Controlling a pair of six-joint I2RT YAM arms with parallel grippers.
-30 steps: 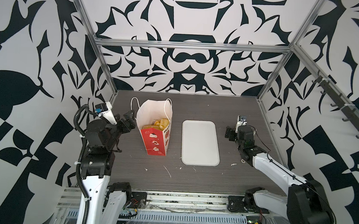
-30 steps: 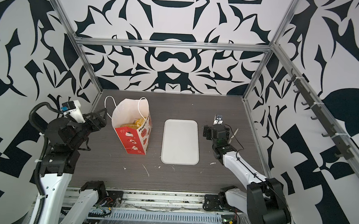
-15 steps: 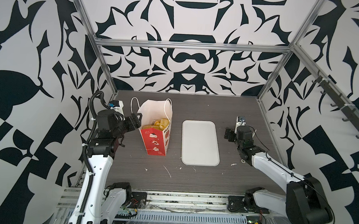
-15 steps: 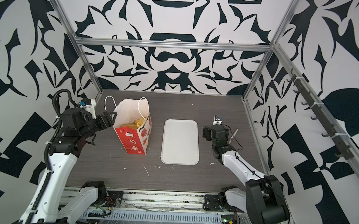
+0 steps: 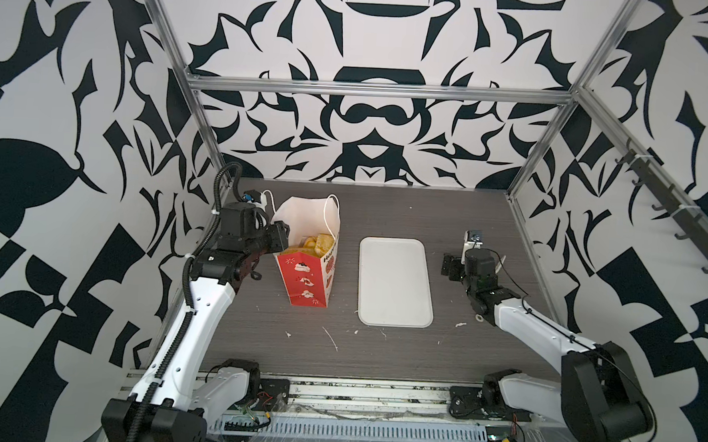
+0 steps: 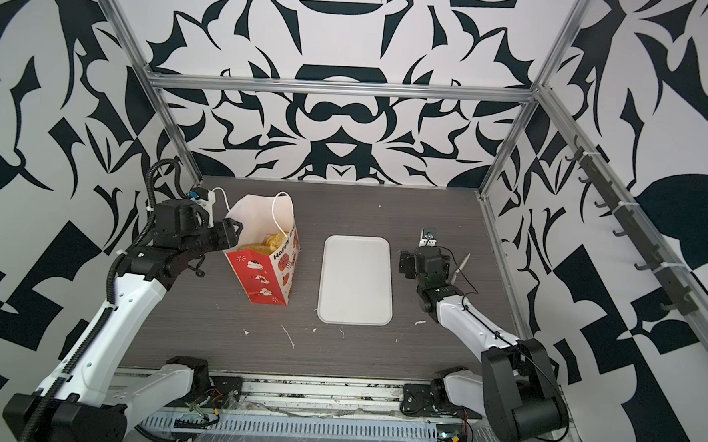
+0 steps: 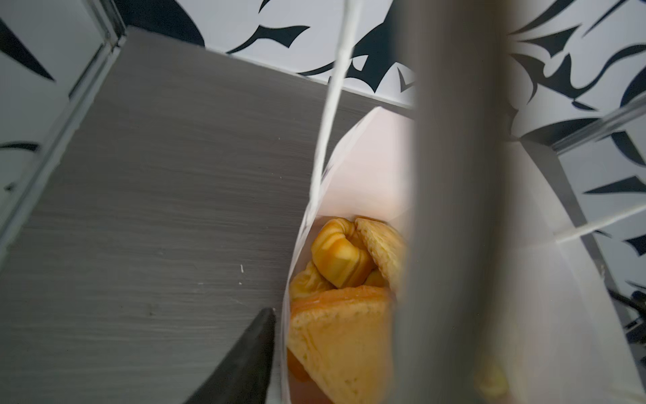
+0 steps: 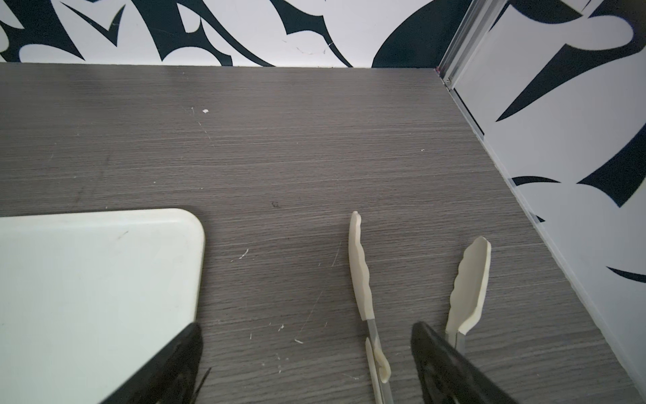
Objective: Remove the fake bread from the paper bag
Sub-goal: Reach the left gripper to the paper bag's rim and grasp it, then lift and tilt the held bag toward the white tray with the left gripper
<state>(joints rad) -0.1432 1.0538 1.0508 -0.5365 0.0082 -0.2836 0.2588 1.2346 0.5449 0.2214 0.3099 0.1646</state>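
Jaws of the left gripper [image 5: 281, 238] stand part-way apart at the top rim of the paper bag [image 5: 308, 284], on the bag's 9 o'clock side in both top views. In the left wrist view one black finger [image 7: 244, 360] lies just outside the thin white paper wall. A broad blurred grey band hides the other side, so I cannot tell whether the paper is pinched.

The fake bread [image 7: 337, 260] is piled inside the bag, near its mouth. It shows a glossy ridged golden croissant, a flat triangular piece [image 7: 344, 341] with a porous pale yellow face, and a pale crusty piece behind. The bag stands upright, red and printed outside, white inside, with white cord handles [image 5: 331, 216].

The right gripper [image 8: 306, 327] hovers over the grey wood-grain table [image 5: 254, 345], its black fingers spread wide and holding nothing. Cream scalloped tongs [image 8: 360, 273] on metal shafts lie on the table beside one finger. A smooth white round-cornered tray [image 5: 394, 288] lies at the bag's 3 o'clock, between the two grippers.
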